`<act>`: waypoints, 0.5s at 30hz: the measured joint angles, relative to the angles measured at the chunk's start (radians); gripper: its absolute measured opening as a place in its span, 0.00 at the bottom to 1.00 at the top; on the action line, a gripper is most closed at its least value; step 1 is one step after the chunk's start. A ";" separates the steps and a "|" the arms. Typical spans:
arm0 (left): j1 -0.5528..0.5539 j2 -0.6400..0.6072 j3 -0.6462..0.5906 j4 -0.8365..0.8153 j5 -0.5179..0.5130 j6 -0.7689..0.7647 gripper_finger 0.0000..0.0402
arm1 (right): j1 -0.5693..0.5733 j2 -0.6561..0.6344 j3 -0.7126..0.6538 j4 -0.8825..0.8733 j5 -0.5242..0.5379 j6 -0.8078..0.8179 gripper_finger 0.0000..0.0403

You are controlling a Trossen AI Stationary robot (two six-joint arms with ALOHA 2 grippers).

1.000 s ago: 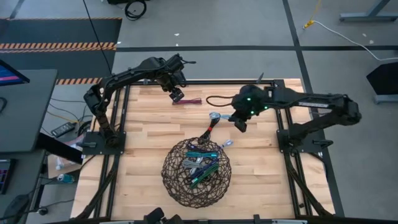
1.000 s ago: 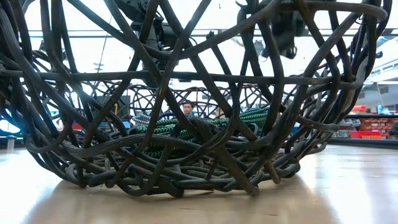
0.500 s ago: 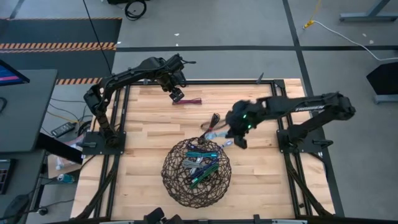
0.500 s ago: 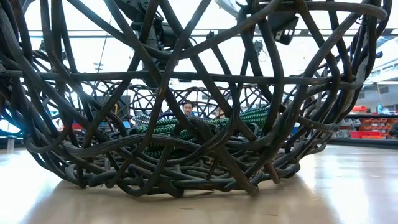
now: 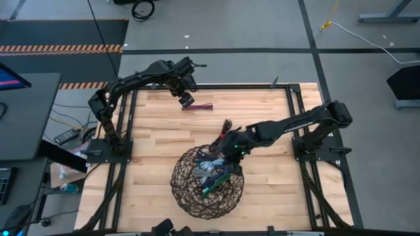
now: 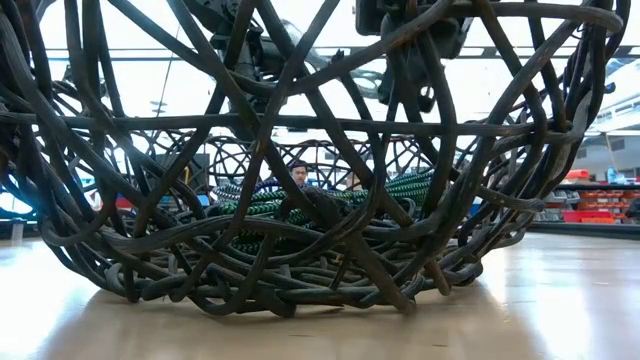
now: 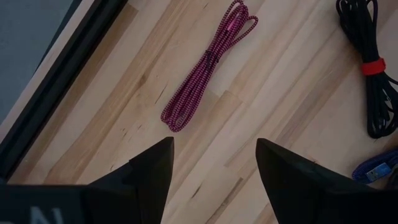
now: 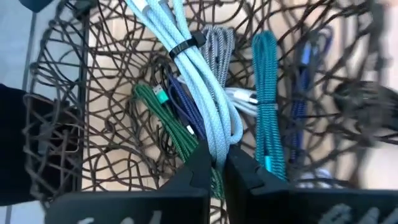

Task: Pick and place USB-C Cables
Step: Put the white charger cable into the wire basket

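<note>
The table (image 5: 157, 131) is pale blond wood in plank strips, framed by black rails. Near its far edge lies a cable (image 7: 208, 65) braided in magenta and black. Beside it a black cable (image 7: 367, 56) carries a red band, and a bright blue cable (image 7: 373, 169) shows just at that view's margin. Toward the near edge the basket (image 5: 184, 193) is dark brown-black woven mesh. The right end effector holds a light blue cable (image 8: 199, 93) with a black tie above the basket's contents: a grey-and-white speckled cable (image 8: 219, 43), a teal cable (image 8: 266, 87), a dark green cable (image 8: 168, 124) and a navy cable (image 8: 183, 102). Both arms and the left end effector (image 7: 214, 168) and right end effector (image 8: 217, 165) are matte black.
</note>
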 joint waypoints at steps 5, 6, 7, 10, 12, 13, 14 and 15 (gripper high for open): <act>0.000 0.000 0.000 0.000 0.000 0.006 0.58 | 0.024 0.077 0.000 0.017 -0.001 0.030 0.05; 0.000 0.000 0.000 0.000 0.000 0.006 0.58 | 0.029 0.092 0.000 0.016 -0.005 0.035 0.05; 0.000 0.000 0.000 0.000 0.000 0.008 0.58 | 0.034 0.105 0.000 0.016 -0.009 0.037 0.05; 0.000 0.000 0.000 0.000 0.000 0.008 0.58 | 0.052 0.141 0.000 0.022 -0.021 0.053 0.05; 0.000 0.000 0.000 0.000 0.000 0.009 0.58 | 0.059 0.155 0.000 0.030 -0.026 0.063 0.05; 0.000 0.000 0.000 0.000 0.000 0.009 0.58 | 0.063 0.159 0.000 0.035 -0.029 0.063 0.05; 0.000 0.000 0.000 0.000 0.000 0.009 0.58 | 0.065 0.160 0.000 0.045 -0.031 0.063 0.06; 0.000 0.000 0.000 0.000 0.000 0.009 0.58 | 0.067 0.159 0.000 0.055 -0.032 0.063 0.08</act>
